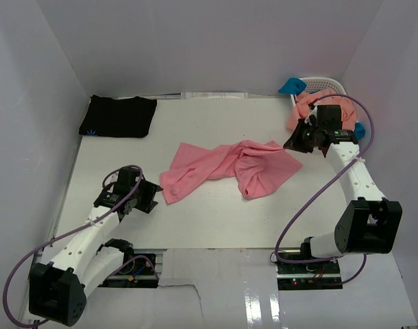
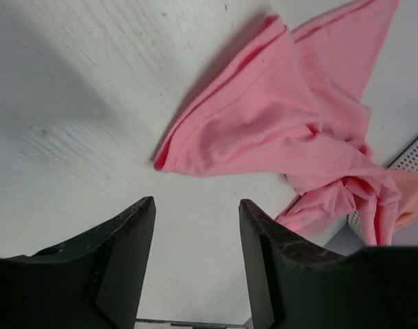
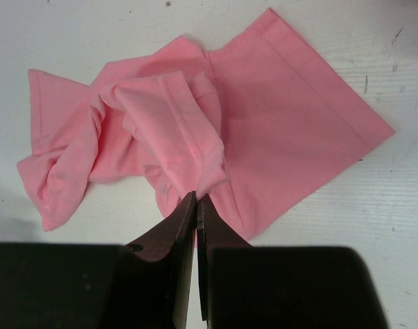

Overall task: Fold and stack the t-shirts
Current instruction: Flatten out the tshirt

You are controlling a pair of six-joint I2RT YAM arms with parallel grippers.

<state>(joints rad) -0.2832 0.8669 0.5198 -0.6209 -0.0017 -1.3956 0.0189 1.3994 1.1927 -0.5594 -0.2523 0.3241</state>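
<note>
**Rose-pink t-shirt (image 1: 226,164) laid between the two claws, near-left end unheld**

In the top external view, the rose-pink t-shirt is seen crumpled on the middle of the table (image 1: 216,219), with its long axis running from near left to far right. The left gripper (image 1: 149,197) is placed just beside the shirt's near-left end. The right gripper (image 1: 298,142) is set at its far-right end, so each end is served by the nearer arm. A black t-shirt (image 1: 118,115) is laid folded at the far-left corner, well apart. A salmon-orange t-shirt (image 1: 303,106) is draped over the rim of the white basket (image 1: 329,86) at the far right.

In the left wrist view, the jaws of the left gripper (image 2: 197,205) are held apart, with only bare table between them. A folded corner of the rose-pink t-shirt (image 2: 264,123) is found ahead of the gap and slightly to its left, near but not touched. The coming move is judged to turn on this offset: the claw would need to be carried forward onto that corner before being closed.

In the right wrist view, the right gripper (image 3: 196,199) is shown with its jaws pressed together. A raised ridge of the rose-pink t-shirt (image 3: 284,137) is drawn up to the tips. A fold appears to be pinched there, though the contact itself is hidden by the fingers.
</note>
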